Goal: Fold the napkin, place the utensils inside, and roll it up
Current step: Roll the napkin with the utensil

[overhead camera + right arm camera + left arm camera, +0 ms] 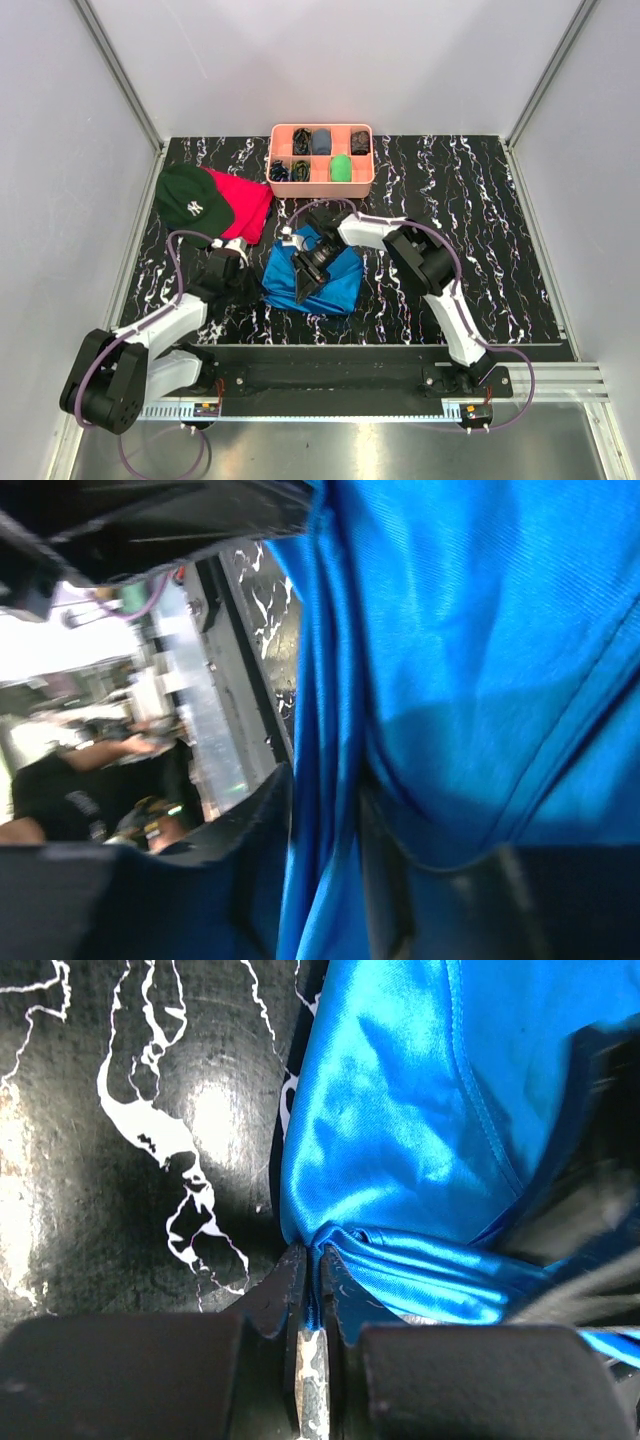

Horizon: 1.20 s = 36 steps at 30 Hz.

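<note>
The bright blue napkin [340, 285] lies crumpled on the black marbled table between the two arms. My left gripper [264, 284] is at its left edge. In the left wrist view it [310, 1260] is shut on a bunched corner of the napkin [400, 1110], which is pinched thin between the pads. My right gripper [303, 292] points down over the middle of the cloth. In the right wrist view its jaws [325, 800] stand apart, and a hanging fold of the napkin [480, 630] passes loosely between them. The utensils are hidden.
A pink tray [322, 188] with compartments of small dark and green items stands at the back centre. A dark green cap [192, 200] lies on a red cloth [250, 200] at the back left. White walls enclose the table.
</note>
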Motion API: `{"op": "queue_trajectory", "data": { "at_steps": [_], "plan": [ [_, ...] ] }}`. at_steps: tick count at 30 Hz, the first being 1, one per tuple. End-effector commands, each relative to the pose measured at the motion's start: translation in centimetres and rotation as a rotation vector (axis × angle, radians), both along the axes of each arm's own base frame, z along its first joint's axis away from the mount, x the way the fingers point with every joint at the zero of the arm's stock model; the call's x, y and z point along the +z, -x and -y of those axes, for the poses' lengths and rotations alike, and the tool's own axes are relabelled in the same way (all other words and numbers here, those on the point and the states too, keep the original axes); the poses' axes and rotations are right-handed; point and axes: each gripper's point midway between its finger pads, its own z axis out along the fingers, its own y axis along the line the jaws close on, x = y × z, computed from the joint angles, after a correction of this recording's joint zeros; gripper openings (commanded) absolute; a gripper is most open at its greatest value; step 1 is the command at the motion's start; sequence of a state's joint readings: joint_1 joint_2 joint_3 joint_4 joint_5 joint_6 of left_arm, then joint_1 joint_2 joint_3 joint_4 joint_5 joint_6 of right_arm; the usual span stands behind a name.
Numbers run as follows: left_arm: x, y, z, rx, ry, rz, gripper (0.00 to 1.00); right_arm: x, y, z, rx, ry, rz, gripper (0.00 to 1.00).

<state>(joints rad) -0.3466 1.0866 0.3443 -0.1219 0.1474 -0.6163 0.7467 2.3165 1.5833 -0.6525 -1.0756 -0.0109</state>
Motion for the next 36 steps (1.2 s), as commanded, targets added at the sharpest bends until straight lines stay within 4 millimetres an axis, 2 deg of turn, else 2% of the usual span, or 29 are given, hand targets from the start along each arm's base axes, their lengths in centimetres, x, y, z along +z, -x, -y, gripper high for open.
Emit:
{"op": "queue_trajectory", "data": {
  "at_steps": [1,4,5,7,8,10,11,13,14,20,26,29,36],
  "plan": [
    [-0.1,-0.6,-0.6,-0.001,-0.055,-0.007,0.08,5.2,-2.7,-0.2,-0.051,-0.041,0.244,0.47],
    [-0.2,-0.7,-0.5,-0.007,-0.057,-0.023,0.07,6.8,-3.5,0.2,-0.086,-0.053,0.375,0.53],
    [-0.2,-0.7,-0.4,-0.011,-0.057,-0.031,0.07,7.6,-3.3,1.3,-0.135,-0.022,0.455,0.55],
    [-0.1,-0.7,-0.4,-0.010,-0.059,-0.033,0.07,8.7,-3.7,1.8,-0.178,0.011,0.613,0.58],
    [-0.1,-0.7,-0.4,-0.012,-0.059,-0.034,0.07,7.5,-3.0,2.8,-0.177,0.056,0.640,0.59],
    [0.1,-0.8,-0.4,-0.009,-0.060,-0.034,0.07,8.3,-2.2,3.1,-0.191,0.083,0.760,0.63],
    [0.1,-0.9,-0.4,-0.008,-0.061,-0.032,0.07,7.3,-1.4,3.9,-0.189,0.116,0.766,0.63],
    [0.1,-0.8,-0.5,-0.009,-0.063,-0.035,0.07,7.9,-0.8,4.2,-0.220,0.126,0.831,0.65],
    [0.1,-0.8,-0.4,-0.011,-0.061,-0.037,0.07,7.3,-0.2,4.8,-0.221,0.145,0.835,0.66],
    [0.0,-0.8,-0.3,-0.017,-0.058,-0.044,0.06,7.5,1.5,5.5,-0.239,0.149,0.866,0.69],
    [0.0,-0.8,-0.3,-0.016,-0.059,-0.042,0.04,7.2,1.3,5.7,-0.244,0.158,0.907,0.70],
    [0.0,-0.8,-0.3,-0.016,-0.059,-0.042,0.04,6.6,1.6,5.6,-0.219,0.160,0.887,0.65],
    [0.0,-0.7,-0.4,-0.011,-0.062,-0.045,0.03,5.0,2.5,5.5,-0.188,0.182,0.832,0.40]
  ]
}}
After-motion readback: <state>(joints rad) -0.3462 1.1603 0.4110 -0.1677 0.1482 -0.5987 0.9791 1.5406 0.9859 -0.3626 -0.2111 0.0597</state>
